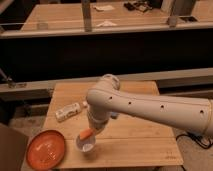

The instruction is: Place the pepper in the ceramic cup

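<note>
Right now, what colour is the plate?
The plate is orange, camera view; the gripper hangs above the ceramic cup.

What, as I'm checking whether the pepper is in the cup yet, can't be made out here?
Camera view, all of it:
Gripper, just above the cup: mostly covered by the arm, so its hold on the pepper cannot be told.
Cup's inside: blocked by the pepper; whether its tip touches the cup is too small to see.
Bottle label: too small to read.
Arm's base: cut off by the right edge.
</note>
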### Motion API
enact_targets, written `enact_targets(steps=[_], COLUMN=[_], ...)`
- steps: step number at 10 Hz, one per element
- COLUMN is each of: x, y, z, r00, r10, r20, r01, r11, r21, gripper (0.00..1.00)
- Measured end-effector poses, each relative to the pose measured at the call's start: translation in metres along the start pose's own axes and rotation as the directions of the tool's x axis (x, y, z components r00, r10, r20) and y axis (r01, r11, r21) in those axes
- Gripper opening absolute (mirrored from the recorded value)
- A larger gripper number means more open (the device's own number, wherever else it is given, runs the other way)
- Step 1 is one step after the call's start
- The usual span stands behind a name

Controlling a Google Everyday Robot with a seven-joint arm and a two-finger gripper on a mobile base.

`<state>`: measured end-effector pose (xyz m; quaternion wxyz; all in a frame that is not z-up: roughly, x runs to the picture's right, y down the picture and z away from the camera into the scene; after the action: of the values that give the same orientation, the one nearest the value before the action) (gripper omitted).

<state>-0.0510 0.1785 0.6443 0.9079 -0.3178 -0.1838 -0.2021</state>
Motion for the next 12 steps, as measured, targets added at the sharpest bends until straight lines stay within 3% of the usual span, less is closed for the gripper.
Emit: enact_targets(steps=[12], x=[-0.0023], y=[-0.0005], z=[0.0001], r00=[0.999], r10=[-0.033], r20=[-0.002], r01=[0.034], r11=[0.999], r21=[0.01], gripper=[0.01])
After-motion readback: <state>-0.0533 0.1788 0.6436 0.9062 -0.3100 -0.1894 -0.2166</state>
